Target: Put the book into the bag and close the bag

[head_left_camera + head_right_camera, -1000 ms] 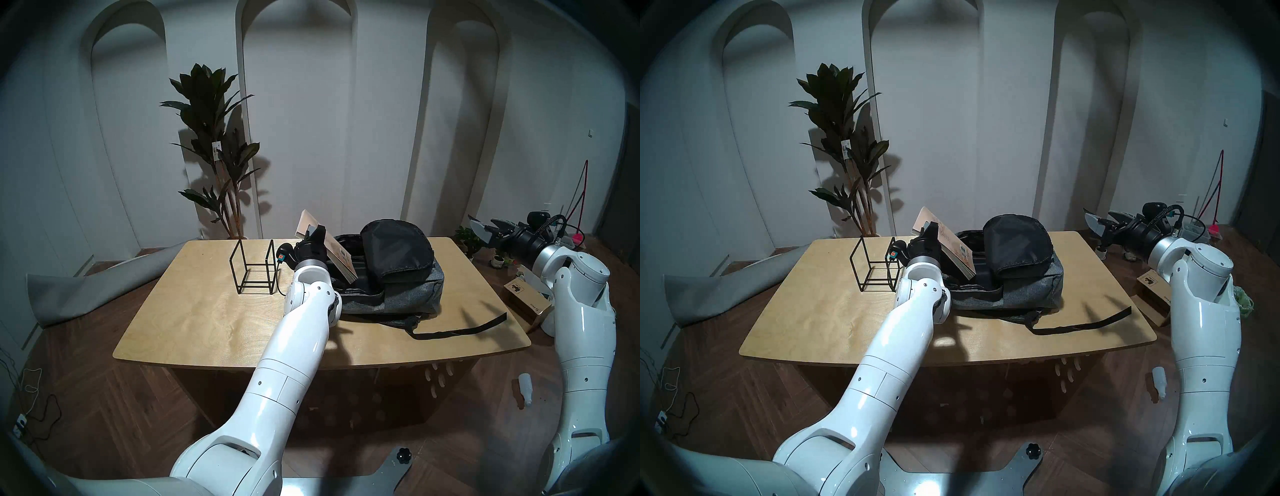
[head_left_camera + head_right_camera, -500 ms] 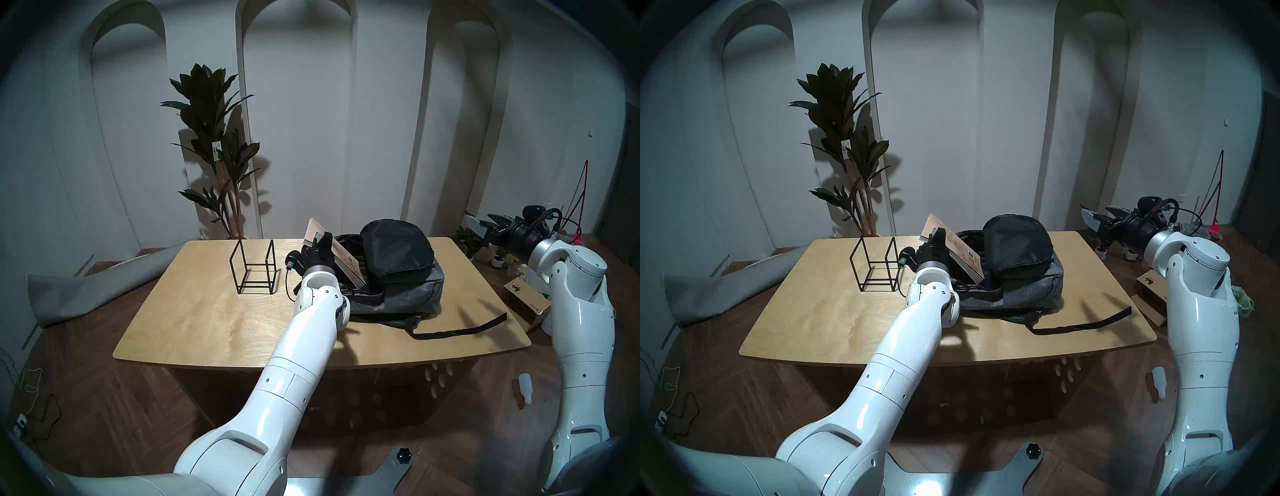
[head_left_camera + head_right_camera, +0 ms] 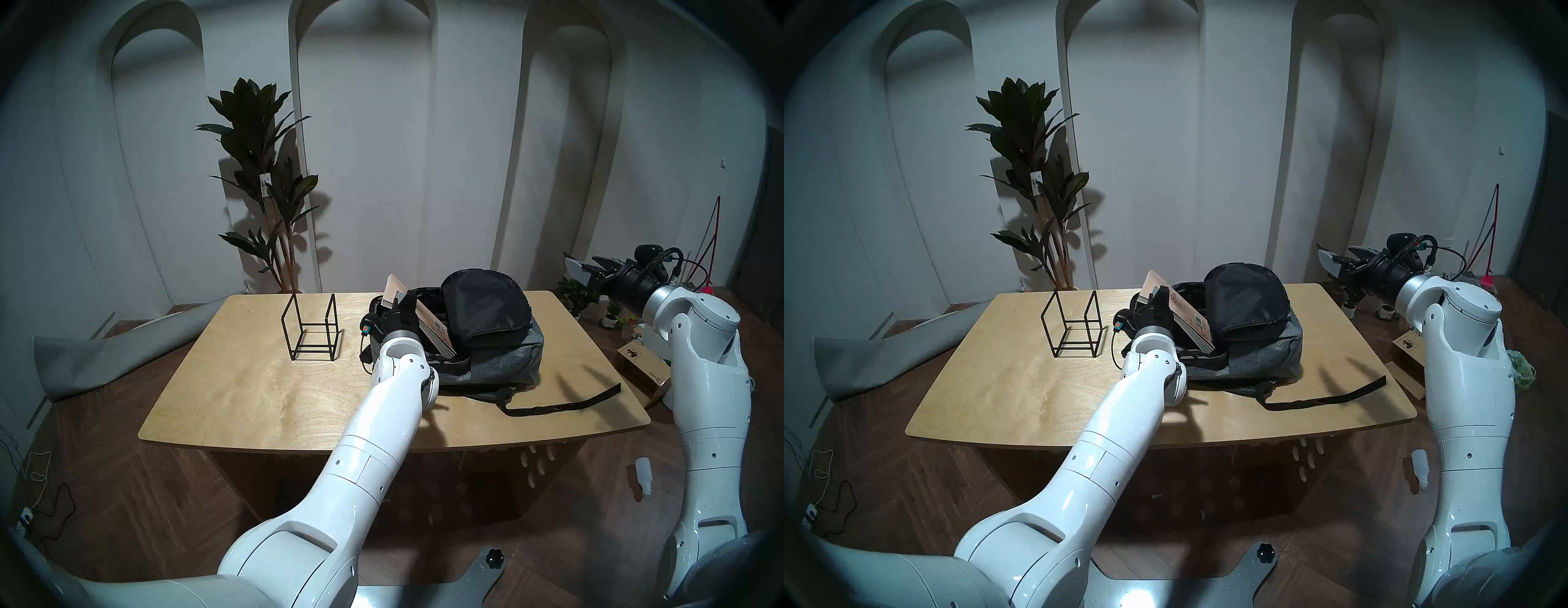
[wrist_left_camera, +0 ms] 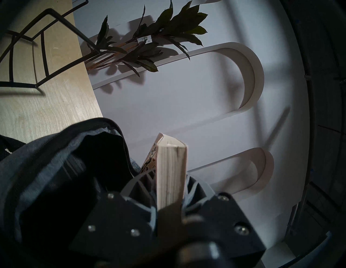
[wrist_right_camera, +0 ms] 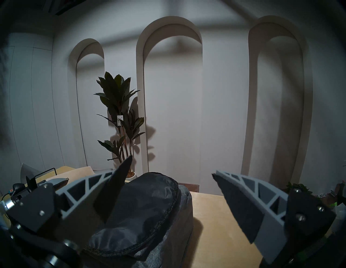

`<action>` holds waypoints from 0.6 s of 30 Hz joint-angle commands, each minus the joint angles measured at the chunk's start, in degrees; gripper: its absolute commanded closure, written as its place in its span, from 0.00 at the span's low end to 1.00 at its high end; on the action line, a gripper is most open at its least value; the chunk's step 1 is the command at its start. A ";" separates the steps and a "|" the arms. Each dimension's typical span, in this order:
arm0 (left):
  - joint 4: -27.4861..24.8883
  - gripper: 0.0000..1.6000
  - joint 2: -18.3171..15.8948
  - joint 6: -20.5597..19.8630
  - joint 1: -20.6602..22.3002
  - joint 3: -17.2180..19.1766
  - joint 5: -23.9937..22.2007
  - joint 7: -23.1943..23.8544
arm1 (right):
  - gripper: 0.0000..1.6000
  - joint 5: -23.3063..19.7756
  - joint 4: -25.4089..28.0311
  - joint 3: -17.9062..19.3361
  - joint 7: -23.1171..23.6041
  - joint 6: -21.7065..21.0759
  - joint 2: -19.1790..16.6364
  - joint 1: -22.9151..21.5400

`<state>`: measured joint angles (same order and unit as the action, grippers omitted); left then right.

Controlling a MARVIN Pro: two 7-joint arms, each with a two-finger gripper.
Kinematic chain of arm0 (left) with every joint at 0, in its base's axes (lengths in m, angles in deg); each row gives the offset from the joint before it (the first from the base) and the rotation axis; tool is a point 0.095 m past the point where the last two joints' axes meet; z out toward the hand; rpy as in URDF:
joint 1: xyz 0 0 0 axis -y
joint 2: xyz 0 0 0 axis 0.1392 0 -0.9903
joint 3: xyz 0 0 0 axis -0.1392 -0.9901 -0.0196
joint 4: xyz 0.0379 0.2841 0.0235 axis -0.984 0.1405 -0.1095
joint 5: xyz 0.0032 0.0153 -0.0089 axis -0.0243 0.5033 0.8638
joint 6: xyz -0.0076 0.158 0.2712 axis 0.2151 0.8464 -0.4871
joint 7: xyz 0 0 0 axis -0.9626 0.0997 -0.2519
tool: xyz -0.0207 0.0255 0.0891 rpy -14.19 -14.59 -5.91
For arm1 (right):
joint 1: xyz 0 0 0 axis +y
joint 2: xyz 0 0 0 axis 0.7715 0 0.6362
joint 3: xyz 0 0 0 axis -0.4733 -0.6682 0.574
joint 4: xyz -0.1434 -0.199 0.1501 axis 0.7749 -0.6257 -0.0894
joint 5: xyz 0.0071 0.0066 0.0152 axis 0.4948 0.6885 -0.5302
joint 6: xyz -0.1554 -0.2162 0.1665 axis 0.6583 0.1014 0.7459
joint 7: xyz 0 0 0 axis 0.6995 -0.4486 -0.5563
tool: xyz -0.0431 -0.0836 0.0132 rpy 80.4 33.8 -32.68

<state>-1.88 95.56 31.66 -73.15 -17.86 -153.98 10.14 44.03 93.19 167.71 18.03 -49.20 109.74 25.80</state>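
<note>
The grey backpack (image 3: 500,361) lies on the wooden table (image 3: 254,390), its black-lined flap (image 3: 483,305) standing open. My left gripper (image 3: 403,299) is shut on the tan book (image 3: 432,327), which tilts with its lower end inside the bag's opening and its upper corner sticking out. The same shows in the right head view, with the book (image 3: 1187,316), the bag (image 3: 1263,356) and the left gripper (image 3: 1157,297). The left wrist view shows the book's page edge (image 4: 170,177) between the fingers, beside the bag's zipper rim (image 4: 56,168). My right gripper (image 3: 587,271) (image 3: 1339,263) (image 5: 172,166) is open and empty, off the table's right end, facing the bag (image 5: 179,215).
A black wire-frame stand (image 3: 312,329) stands on the table left of the bag. A black strap (image 3: 564,403) trails from the bag toward the front right edge. A cardboard box (image 3: 645,365) sits by the right arm. A potted plant (image 3: 263,170) stands behind the table.
My left gripper has moved right and down with the book, and the book's lower end has gone into the bag's opening. My right gripper has drifted slightly left and up, still open.
</note>
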 commanded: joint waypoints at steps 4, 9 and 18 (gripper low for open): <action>-0.33 1.00 0.94 1.38 2.91 -3.34 0.23 -1.24 | 0.00 -0.37 0.62 0.02 -0.06 0.00 -0.41 -1.83; 0.02 1.00 0.62 1.80 2.77 -5.26 0.12 -2.26 | 0.00 -0.51 0.57 -0.34 -0.26 -0.21 -0.36 -2.31; 1.27 1.00 0.94 1.30 3.36 -6.28 1.83 -4.91 | 0.00 -1.04 0.45 -0.83 -0.63 -0.49 -0.14 -3.33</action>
<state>0.07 95.72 33.01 -72.63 -23.34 -153.68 6.44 43.55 92.97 166.93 17.22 -49.79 109.56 24.24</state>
